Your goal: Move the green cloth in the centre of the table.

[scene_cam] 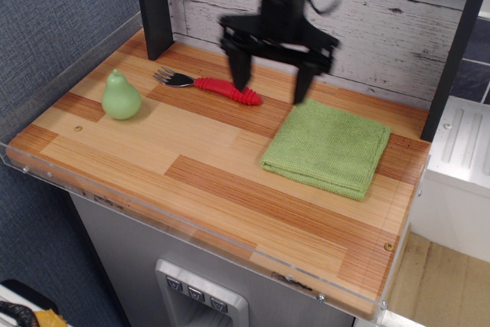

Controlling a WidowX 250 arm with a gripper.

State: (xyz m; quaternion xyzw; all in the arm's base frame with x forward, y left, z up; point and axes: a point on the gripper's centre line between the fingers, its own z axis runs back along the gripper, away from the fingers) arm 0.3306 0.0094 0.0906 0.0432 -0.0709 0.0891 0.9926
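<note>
The green cloth [329,147] lies folded and flat on the right half of the striped wooden table [153,151]. My gripper [271,86] hangs open and empty above the table's back middle, up and to the left of the cloth's back-left corner, not touching it. Its left finger [240,74] is over the fork's red handle and its right finger [303,84] is just behind the cloth's back edge. The gripper is motion-blurred.
A fork with a red ribbed handle [214,85] lies at the back middle. A pale-green pear-shaped object [120,96] stands at the left. A dark post [153,5] rises at the back left, another at the right edge [453,51]. A clear acrylic rim [191,231] edges the table.
</note>
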